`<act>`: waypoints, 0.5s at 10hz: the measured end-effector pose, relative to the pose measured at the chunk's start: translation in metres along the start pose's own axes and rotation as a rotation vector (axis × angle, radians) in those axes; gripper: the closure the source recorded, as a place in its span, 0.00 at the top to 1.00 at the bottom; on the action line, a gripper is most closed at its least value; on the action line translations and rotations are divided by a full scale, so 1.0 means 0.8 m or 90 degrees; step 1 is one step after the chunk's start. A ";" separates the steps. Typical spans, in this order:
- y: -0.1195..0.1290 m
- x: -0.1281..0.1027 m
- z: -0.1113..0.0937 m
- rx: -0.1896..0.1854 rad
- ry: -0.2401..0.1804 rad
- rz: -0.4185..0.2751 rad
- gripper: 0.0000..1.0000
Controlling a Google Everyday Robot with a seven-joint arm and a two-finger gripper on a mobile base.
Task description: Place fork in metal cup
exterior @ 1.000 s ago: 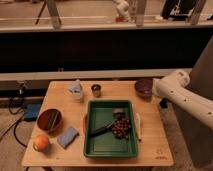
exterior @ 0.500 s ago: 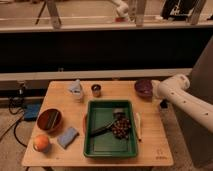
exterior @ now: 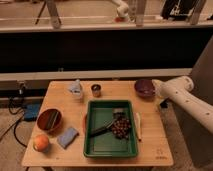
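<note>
Not started: metal cup (exterior: pixel 96 90) has no fork in it; tool (exterior: pixel 156 89) released, empty, far right beside purple bowl (exterior: pixel 145 87).

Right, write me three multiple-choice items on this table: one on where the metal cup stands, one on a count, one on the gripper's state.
1. The metal cup stands: A) in the green tray; B) on the table behind the tray; C) in a bowl.
2. Bowls on the table: A) one; B) four; C) two.
3. The gripper, beside the purple bowl, is: A) empty, jaws open; B) gripping the fork; C) gripping the cup.
1 B: the cup stands just beyond the tray's far rim. 2 C: the purple bowl and the reddish-brown bowl. 3 A: the fork lies in the tray and the cup stands free.
</note>
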 end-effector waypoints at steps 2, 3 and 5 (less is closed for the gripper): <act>-0.007 0.011 0.012 0.003 0.002 -0.011 0.80; -0.012 0.015 0.017 0.006 0.005 -0.017 0.80; -0.022 0.025 0.029 0.011 0.019 -0.032 0.80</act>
